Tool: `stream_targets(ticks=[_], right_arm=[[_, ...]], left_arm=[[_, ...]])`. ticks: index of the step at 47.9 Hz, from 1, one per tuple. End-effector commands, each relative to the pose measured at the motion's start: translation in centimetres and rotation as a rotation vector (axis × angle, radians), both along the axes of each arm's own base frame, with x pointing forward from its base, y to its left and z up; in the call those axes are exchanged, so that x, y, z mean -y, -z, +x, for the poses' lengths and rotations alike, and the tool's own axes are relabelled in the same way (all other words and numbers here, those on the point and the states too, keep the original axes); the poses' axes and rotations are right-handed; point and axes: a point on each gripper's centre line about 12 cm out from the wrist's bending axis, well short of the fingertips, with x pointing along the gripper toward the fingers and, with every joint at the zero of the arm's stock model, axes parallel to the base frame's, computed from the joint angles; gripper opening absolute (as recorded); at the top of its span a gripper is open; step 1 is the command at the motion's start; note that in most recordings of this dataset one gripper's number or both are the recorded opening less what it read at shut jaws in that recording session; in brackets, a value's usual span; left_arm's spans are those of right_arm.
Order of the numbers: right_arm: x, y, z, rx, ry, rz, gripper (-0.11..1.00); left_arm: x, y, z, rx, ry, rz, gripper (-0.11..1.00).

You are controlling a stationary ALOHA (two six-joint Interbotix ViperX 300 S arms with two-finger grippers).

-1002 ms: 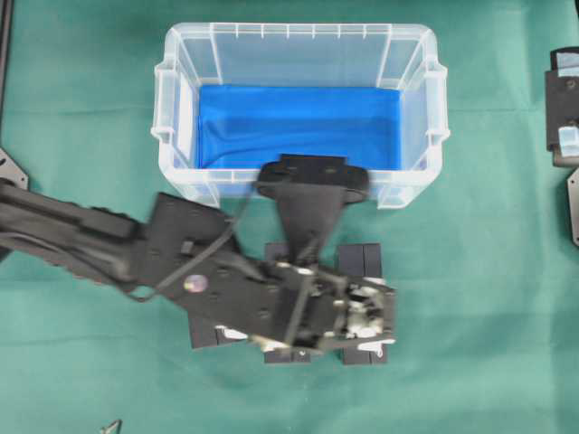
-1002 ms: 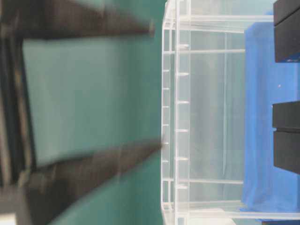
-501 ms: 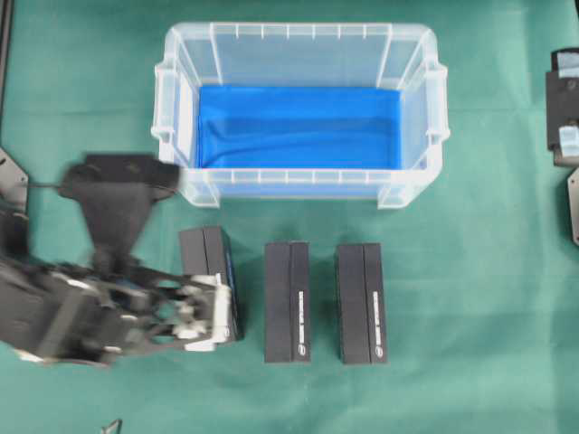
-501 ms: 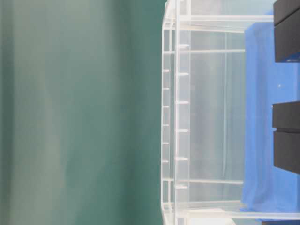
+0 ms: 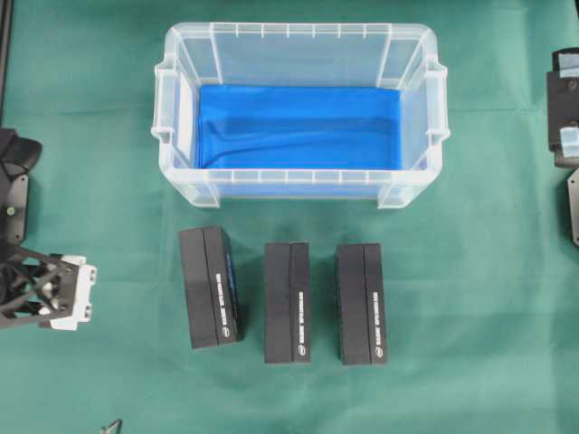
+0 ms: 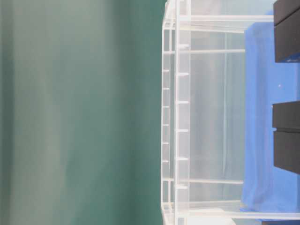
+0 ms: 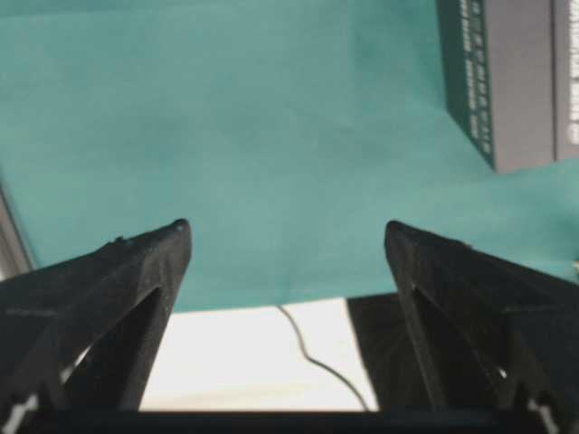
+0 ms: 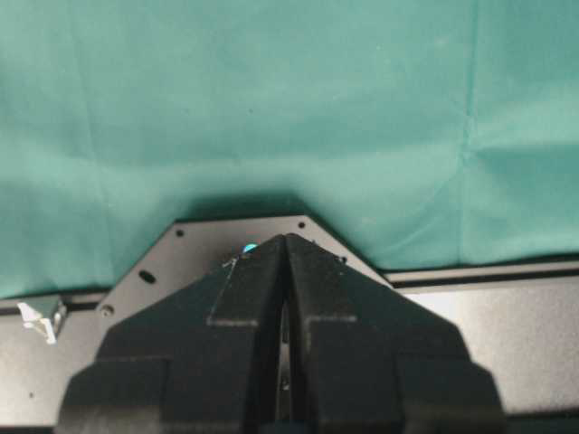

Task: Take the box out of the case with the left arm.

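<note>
Green cloth covers the desk (image 5: 99, 136) across every view. On it, in the upper middle of the overhead view, sits the case (image 5: 299, 185), a clear plastic tub with a ribbed rim and side handles; its floor shows only a bright blue lining (image 5: 298, 127), with no box inside. Three black boxes lie in a row on the cloth just below the case, each with its long side running up and down the frame: the left box (image 5: 210, 287), the middle box (image 5: 288, 301) and the right box (image 5: 362, 303). They lie apart from one another and from the case wall.

At the left edge of the overhead view, well apart from the boxes, is the left tool (image 5: 41, 291), a black open frame with a white block. From its own wrist camera its two pointed fingers (image 7: 136, 271) stand spread wide over bare green cloth with nothing between them, and part of a black box (image 7: 507, 81) lies in the upper right of that frame.

The right tool (image 8: 285, 262) shows in its wrist view with its fingers pressed together, above a black base plate (image 8: 199, 244) at the cloth's edge. In the overhead view, black hardware (image 5: 563, 108) sits at the right edge.

The table-level view is turned on its side and shows the case wall (image 6: 176, 117), the blue lining and dark box ends at the right edge.
</note>
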Motion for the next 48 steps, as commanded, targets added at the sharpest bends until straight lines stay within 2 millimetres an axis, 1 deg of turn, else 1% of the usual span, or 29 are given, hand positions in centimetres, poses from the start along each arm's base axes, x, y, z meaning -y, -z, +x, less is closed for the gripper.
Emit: stream_targets(ticks=[1,7,13,36,48], right_arm=[[0.0,-0.3,0.0,0.011,0.003,0.002,0.0],[0.0,-0.3,0.0,0.011,0.001,0.002,0.0],[0.0,-0.3,0.0,0.011,0.002,0.0,0.0],[0.0,-0.3,0.0,0.009,0.003,0.0,0.0],[0.0,-0.3,0.1,0.009,0.002,-0.001,0.0]], left_arm=[[-0.4,-0.8,-0.5,0.029,0.0,-0.011,0.83],[-1.0,-0.8,-0.5,0.031,-0.01,-0.011,0.83],[-2.3,-0.8,-0.6,0.035,-0.021,-0.006,0.83],[-10.7,-1.3,-2.0,0.074,-0.032,0.052,0.83],[-14.5,-1.3,-2.4,0.014,-0.061,0.079,0.83]])
